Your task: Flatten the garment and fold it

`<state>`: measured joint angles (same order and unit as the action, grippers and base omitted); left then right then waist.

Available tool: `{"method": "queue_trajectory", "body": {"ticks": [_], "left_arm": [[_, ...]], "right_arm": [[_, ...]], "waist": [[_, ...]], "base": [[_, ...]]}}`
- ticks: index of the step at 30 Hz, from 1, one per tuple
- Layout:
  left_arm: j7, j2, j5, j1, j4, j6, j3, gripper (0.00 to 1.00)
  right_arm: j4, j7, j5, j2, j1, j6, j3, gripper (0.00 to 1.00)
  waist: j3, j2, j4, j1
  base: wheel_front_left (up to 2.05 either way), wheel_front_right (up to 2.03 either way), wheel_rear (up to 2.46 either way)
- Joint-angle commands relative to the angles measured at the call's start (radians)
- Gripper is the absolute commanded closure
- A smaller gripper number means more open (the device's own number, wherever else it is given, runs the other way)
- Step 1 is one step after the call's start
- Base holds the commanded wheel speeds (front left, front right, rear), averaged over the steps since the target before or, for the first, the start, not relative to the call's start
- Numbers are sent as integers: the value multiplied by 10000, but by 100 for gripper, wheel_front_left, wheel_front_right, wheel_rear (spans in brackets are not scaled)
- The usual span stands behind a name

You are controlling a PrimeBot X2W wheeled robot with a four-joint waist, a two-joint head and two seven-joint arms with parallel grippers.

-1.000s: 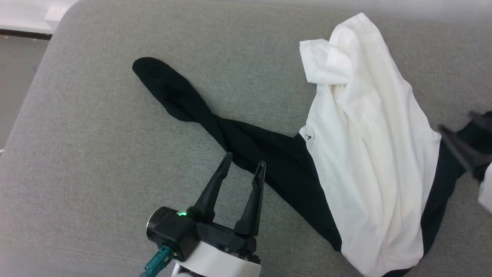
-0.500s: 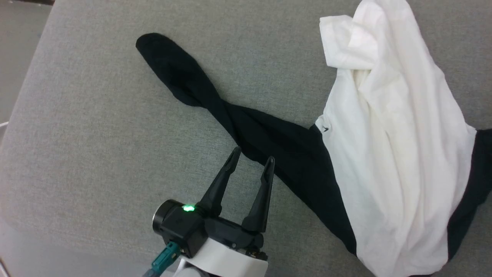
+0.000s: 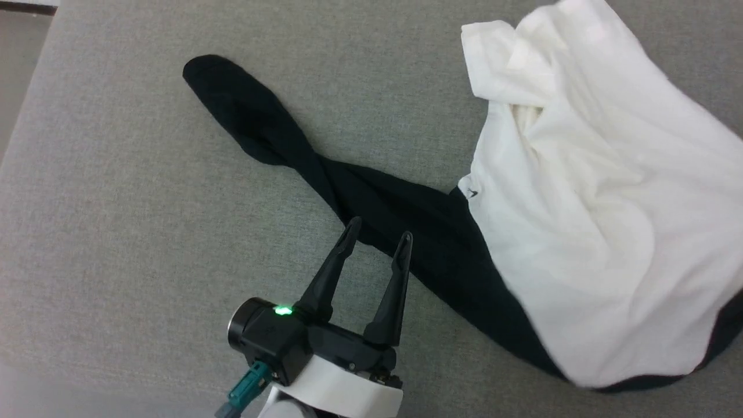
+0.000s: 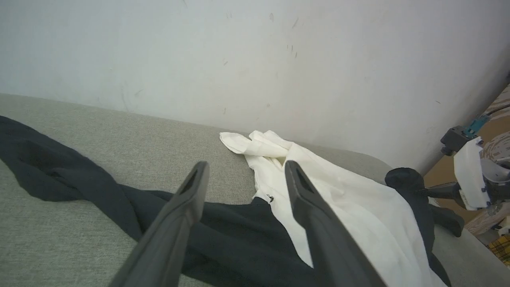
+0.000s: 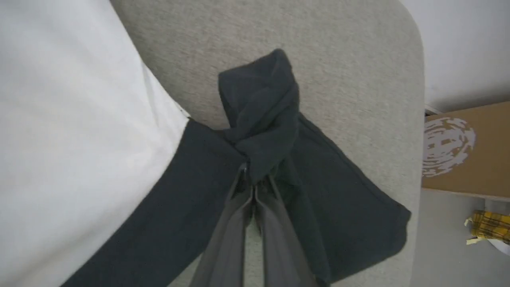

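Observation:
The garment [image 3: 592, 191] lies crumpled on the grey cushion, its white body at the right of the head view. One long black sleeve [image 3: 278, 139] runs twisted toward the upper left. My left gripper [image 3: 380, 229] hovers open at that sleeve's wider end, fingertips just at its near edge with nothing between them. The left wrist view looks along its fingers [image 4: 245, 165] over the sleeve and white body [image 4: 350, 207]. In the right wrist view my right gripper [image 5: 253, 175] is shut on a bunched fold of the other black sleeve [image 5: 263, 103], near the cushion's edge.
The grey cushion [image 3: 116, 203] has bare room to the left and front of the sleeve. A white wall [image 4: 239, 59] rises behind it. Past the cushion's rounded edge [image 5: 416, 119] stand a cardboard box [image 5: 458, 155] and a yellow item [image 5: 488, 227] on the floor.
The right gripper has shut on the black sleeve. The white body has spread out toward the right. The head camera has shifted; the left gripper stays open at the same spot.

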<state>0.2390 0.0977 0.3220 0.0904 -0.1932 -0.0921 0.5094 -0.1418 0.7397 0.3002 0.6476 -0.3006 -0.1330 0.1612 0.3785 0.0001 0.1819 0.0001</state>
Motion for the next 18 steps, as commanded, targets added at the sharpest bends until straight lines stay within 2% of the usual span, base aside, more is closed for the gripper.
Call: {"method": "queue_trajectory", "body": {"ticks": [1,4,7,9,10,15,18], "left_arm": [[8,14,-44,166,22,-46,11,0],[5,-15,-12,191,58,-17,111,0],[8,-7,37,157,118,-25,119,0],[-4,25,62,135,154,-30,109,0],[-16,46,78,121,166,-40,93,0],[-126,191,137,51,136,-60,45,0],[-185,286,194,-60,81,-93,-2,0]], "right_arm": [[-30,52,-148,207,205,23,245,100],[-64,-45,-639,686,644,23,737,100],[-201,-528,-927,674,872,23,908,99],[-378,-945,-930,302,826,23,935,62],[-452,-1146,-944,128,794,23,841,0],[-439,-2217,-683,-708,481,23,442,0],[164,-2608,-234,-1347,501,23,558,0]], "waist": [[-61,-1,-54,-1],[-29,-1,67,-1],[-46,-1,175,-1],[-113,-1,203,-1],[-168,-1,193,-1],[-601,-1,16,-1],[-919,-1,-134,-1]], "base": [[0,0,0],[0,0,0],[0,0,0],[0,0,0],[0,0,0],[0,0,0],[0,0,0]]}}
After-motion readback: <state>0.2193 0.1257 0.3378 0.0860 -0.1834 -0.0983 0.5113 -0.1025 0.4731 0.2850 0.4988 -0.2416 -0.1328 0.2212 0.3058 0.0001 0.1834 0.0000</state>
